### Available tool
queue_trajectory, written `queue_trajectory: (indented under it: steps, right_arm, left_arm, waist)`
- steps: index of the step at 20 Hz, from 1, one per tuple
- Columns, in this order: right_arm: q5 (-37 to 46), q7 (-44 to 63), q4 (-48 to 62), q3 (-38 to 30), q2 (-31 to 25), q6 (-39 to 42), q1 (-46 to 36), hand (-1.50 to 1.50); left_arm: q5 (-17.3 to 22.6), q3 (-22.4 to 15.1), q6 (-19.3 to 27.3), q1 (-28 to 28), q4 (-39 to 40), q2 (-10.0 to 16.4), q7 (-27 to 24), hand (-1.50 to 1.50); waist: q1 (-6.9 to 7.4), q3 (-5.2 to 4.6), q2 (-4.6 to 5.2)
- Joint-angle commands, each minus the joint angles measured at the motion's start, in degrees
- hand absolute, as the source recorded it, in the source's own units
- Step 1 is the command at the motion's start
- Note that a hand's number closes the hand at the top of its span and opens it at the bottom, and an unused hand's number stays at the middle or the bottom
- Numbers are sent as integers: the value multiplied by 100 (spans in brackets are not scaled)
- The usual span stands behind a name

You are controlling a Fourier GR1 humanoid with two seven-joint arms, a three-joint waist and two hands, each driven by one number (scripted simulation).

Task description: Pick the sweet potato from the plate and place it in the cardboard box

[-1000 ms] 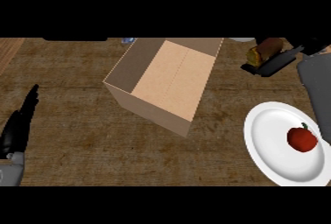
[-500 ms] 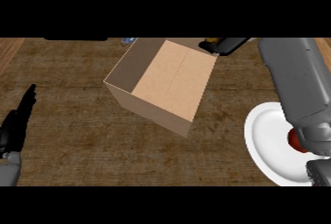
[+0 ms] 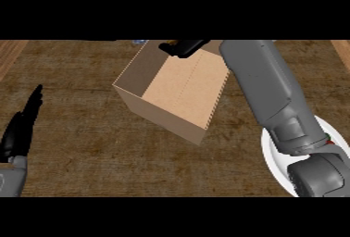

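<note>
The open cardboard box (image 3: 179,90) lies on the wooden counter at the middle, its inside showing nothing but bare cardboard. My right hand (image 3: 186,46) hangs over the box's far rim, fingers curled round the sweet potato (image 3: 173,44), of which only a small orange bit shows. My grey right forearm crosses the view from the lower right and covers most of the white plate (image 3: 272,157). My left hand (image 3: 21,132) rests open at the left edge, fingers straight and pointing away from me.
A sliver of a red thing (image 3: 331,142) shows on the plate beside my right arm. A small bluish object (image 3: 139,42) sits behind the box at the counter's far edge. Bare wooden counter lies between the box and my left hand.
My right arm has swung left, carrying the hand from right of the box to above its far rim. The forearm now hides the plate and the red thing on it.
</note>
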Motion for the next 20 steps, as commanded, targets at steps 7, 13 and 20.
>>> queue_trajectory:
  steps: [7, 13, 20]
  right_arm:
    - [375, 399, 1483, 19, 495, -1372, -572, 150]
    - [14, 743, 2049, -345, 475, -908, -732, -150]
    - [-277, -144, 2118, -465, 507, -1365, -468, -150]
  left_arm:
    - [-133, -176, -44, -8, -100, -157, -107, 0]
    - [-60, -105, -153, -131, -165, -101, 104, 0]
    - [-200, -151, -25, -306, 18, -229, 24, 0]
  waist:
    - [245, -6, 99]
    - [262, -2, 110]
    - [299, 1, 124]
